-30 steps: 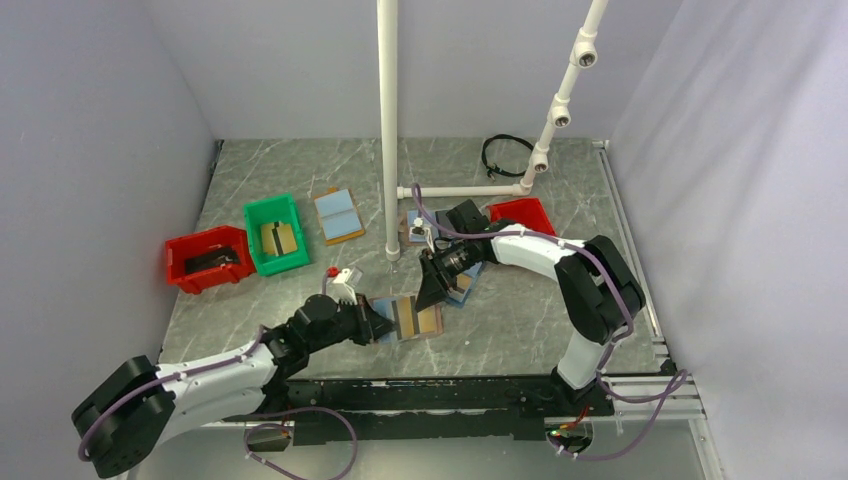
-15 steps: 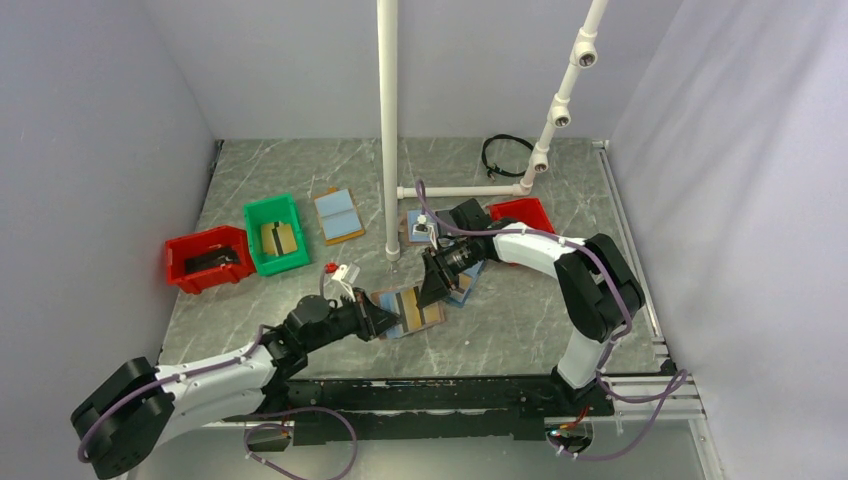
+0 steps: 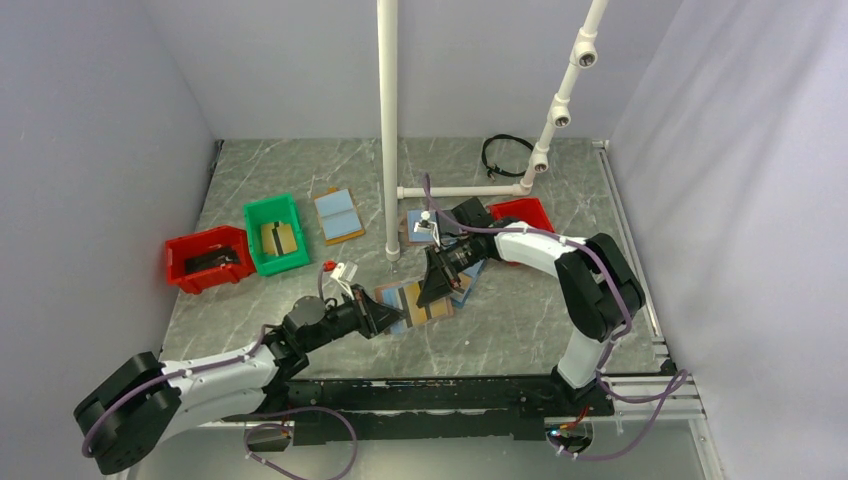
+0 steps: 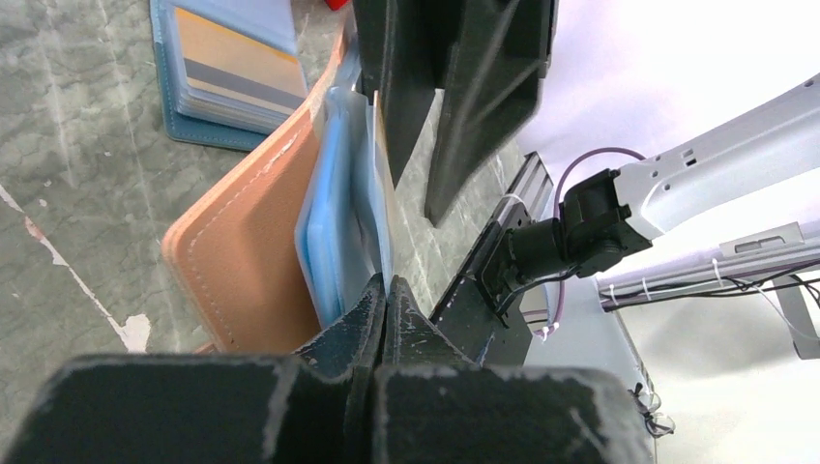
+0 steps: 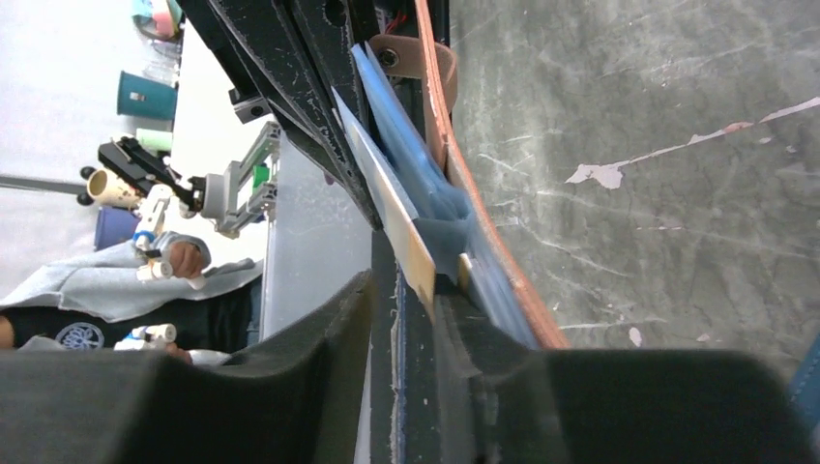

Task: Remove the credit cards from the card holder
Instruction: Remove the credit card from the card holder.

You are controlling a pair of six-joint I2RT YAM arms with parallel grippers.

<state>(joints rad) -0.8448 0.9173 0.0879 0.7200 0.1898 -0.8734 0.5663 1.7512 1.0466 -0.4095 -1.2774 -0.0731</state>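
Observation:
The card holder [image 3: 412,304], tan-brown outside and light blue inside, is tilted up off the table between both grippers. My left gripper [image 3: 384,318] is shut on a thin blue pocket edge at its near-left side [image 4: 387,285], and the tan cover [image 4: 247,261] stands beside the fingers. A gold-tan credit card [image 3: 417,299] with a dark band shows in the open holder. My right gripper [image 3: 432,292] is at the holder's middle. In the right wrist view its jaws [image 5: 406,285] stand open around a thin card edge [image 5: 392,208] poking from the blue pocket, with a gap to the left finger.
A navy-rimmed holder with a yellow-striped card [image 4: 227,72] lies just behind, under the right arm [image 3: 463,284]. A tan holder with blue halves [image 3: 338,214], a green bin [image 3: 276,233] and a red bin [image 3: 208,258] sit to the left. A white pipe [image 3: 388,130] stands upright close behind.
The card holder has shifted up and a little right, rising off the table with the left gripper. The right gripper has followed it and its jaws have narrowed.

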